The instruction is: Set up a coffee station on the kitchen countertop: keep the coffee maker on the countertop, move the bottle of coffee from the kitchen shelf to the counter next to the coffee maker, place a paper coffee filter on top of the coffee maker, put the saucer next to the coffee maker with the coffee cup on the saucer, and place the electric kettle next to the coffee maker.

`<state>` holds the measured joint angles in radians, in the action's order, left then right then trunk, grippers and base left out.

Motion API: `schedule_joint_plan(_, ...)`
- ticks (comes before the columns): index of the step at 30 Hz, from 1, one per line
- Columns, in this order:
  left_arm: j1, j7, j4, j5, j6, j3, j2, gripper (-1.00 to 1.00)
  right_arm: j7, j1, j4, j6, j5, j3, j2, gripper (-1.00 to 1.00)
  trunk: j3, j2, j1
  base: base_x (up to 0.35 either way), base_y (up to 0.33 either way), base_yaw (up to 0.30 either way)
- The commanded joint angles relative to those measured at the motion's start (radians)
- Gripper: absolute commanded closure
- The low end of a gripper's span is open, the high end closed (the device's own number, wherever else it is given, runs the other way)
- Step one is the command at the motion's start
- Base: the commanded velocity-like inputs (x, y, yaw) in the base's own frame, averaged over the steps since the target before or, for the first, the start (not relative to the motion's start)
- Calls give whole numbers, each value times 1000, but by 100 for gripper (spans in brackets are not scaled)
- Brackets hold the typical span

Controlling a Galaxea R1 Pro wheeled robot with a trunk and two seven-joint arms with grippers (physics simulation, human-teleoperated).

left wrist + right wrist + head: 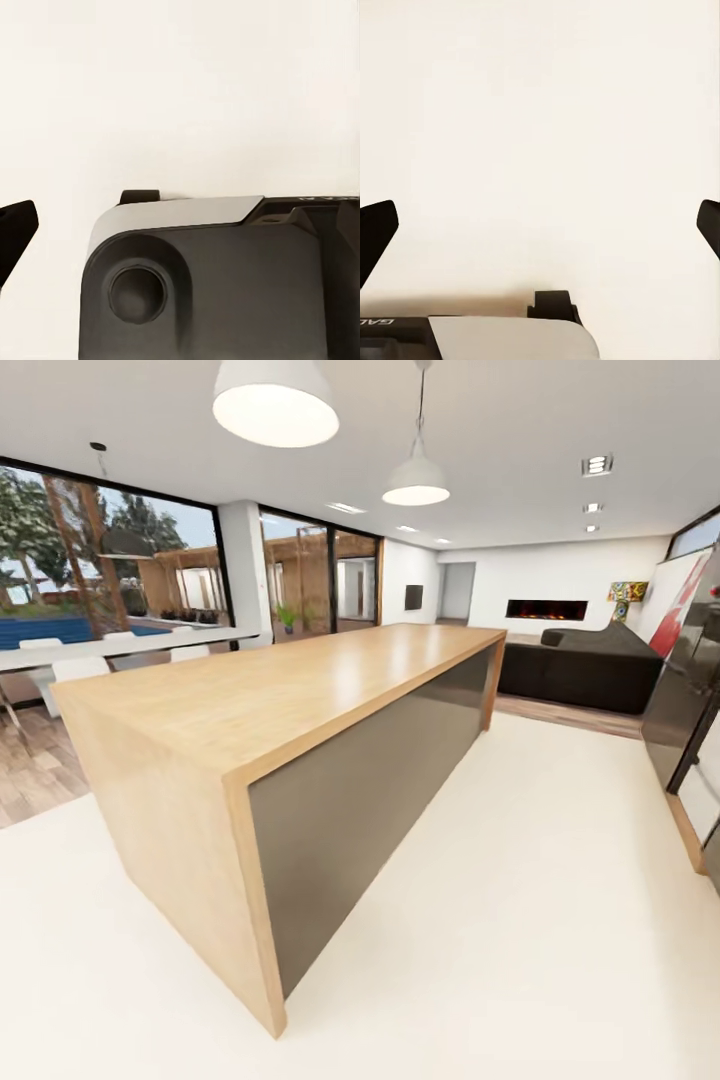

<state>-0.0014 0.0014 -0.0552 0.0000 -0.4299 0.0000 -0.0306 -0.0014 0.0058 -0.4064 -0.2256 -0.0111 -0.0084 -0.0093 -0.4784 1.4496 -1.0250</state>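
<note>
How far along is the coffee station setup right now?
Nothing looks done from here. The head view faces a long wooden island with nothing visible on its top, with a sofa and fireplace beyond. Nothing is in hand: the right pincer is open over pale floor, holding nothing; one left fingertip shows. All placements remain.
</note>
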Motion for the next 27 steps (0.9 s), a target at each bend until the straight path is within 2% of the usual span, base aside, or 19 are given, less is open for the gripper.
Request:
schedule_joint_plan(1, 0, 0, 0, 0, -3, 0, 0, -100, 0, 0, -1, -1, -1, -1, 0, -100, -1, 0, 0, 0, 0, -291)
schedule_joint_plan(27, 0, 0, -7, 6, -5, 1, -2, -100, 0, 0, 0, -1, -1, -1, 0, -100, -1, 0, 0, 0, 0, -291)
